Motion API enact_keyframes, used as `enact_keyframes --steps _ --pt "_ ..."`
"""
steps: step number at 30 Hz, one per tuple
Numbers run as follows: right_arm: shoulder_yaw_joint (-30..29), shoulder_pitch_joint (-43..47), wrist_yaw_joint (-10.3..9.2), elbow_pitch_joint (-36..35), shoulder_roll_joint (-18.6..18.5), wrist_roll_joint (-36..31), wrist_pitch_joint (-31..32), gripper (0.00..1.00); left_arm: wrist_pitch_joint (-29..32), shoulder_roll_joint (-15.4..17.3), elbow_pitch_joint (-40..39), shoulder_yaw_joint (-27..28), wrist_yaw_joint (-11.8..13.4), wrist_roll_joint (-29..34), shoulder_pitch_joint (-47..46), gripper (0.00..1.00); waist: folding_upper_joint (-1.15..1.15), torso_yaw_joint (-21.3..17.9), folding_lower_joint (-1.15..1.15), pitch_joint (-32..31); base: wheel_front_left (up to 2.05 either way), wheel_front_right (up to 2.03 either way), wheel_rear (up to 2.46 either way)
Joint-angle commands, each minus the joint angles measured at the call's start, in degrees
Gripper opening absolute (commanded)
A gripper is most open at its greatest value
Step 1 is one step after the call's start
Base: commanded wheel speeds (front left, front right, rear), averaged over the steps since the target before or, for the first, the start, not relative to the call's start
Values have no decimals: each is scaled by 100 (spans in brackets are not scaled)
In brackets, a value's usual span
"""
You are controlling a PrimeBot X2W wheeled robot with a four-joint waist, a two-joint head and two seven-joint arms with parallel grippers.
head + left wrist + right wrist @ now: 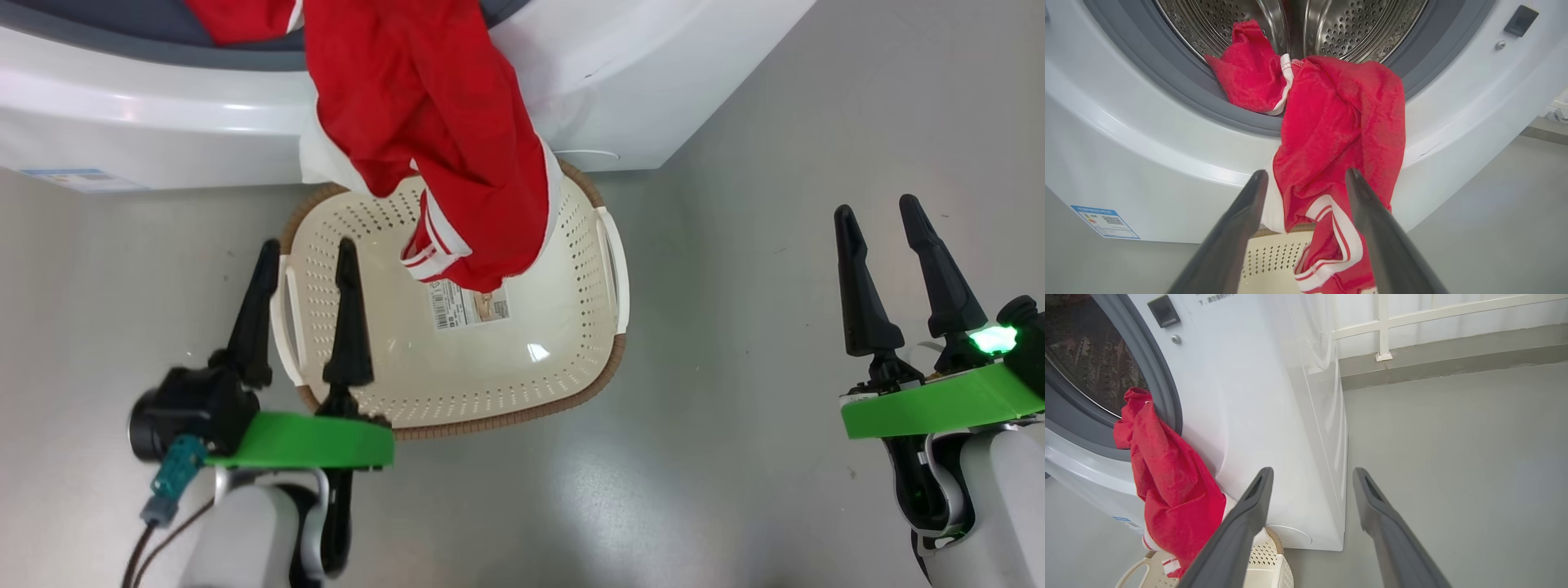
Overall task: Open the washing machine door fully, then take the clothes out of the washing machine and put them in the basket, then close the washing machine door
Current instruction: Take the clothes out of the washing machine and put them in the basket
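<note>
The white washing machine (163,122) stands with its drum (1306,24) uncovered; the washing machine door is out of view. The red clothes (441,122) hang from the drum over the grey gasket and front lip, and their white-striped end dangles into the cream basket (490,367) on the floor below. My left gripper (307,242) is open over the basket's left rim, its fingers pointing at the hanging clothes (1339,134) without touching them. My right gripper (875,204) is open and empty over the floor, well right of the basket.
Grey floor (735,408) spreads to the right of the machine. A white railing (1384,330) and a low kerb run along the far wall. A blue label (1106,220) sits low on the machine's front. The basket (1267,555) stands tight against the machine's base.
</note>
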Motion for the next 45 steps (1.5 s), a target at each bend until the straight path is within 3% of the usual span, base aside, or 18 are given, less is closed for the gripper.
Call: enact_keyframes --steps 1,12,22,28,36,45 --pt "126 117 1 -145 -39 -62 -36 100 -24 104 -171 118 -18 -29 -93 100 0 6 0 11 0 0 0" --pt "163 52 1 -171 -38 -58 -36 100 -24 104 590 70 -181 -112 -1580 100 0 20 0 186 0 0 0" --pt "218 -87 1 -181 -11 -37 -36 100 -13 104 2385 -84 -307 -327 -3392 100 0 -69 0 409 0 0 0" --pt "231 -165 1 -198 -6 -23 -36 100 321 104 3651 -181 -298 -699 -4526 100 0 -128 0 563 0 0 0" --pt "273 -259 1 -190 17 -7 -36 100 570 104 4651 -415 -475 -1154 -5291 100 0 -224 0 662 0 0 0" --pt "282 -316 1 -189 41 4 -36 100 515 104 5239 -807 -584 -1504 -5814 100 0 -286 0 730 0 0 0"
